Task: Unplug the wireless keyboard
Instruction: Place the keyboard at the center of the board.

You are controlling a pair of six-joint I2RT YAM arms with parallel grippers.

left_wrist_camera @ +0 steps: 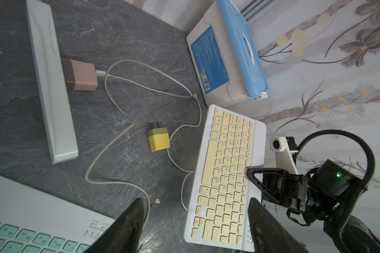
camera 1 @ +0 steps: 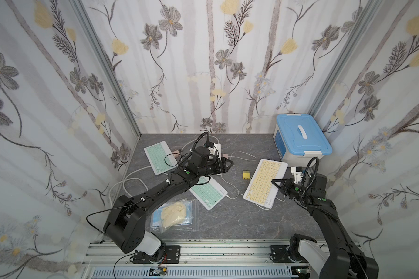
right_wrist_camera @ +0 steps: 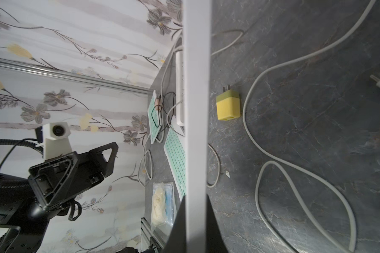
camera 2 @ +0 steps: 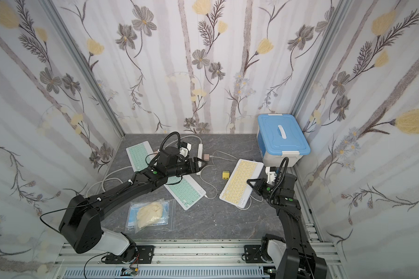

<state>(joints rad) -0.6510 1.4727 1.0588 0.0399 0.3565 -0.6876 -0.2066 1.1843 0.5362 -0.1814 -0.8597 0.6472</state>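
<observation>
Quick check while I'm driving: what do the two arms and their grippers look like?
Both arms are matte black with white covers near the base: left arm, right arm. Each carries a small green light, a ribbed black hose at the wrist and a white camera mount. The left gripper and right gripper have black fingers shaped as hollow triangles.

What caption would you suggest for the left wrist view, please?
Open left hand faces the unplugged yellow charger and the yellow keyboard gripped by the right hand.
</observation>
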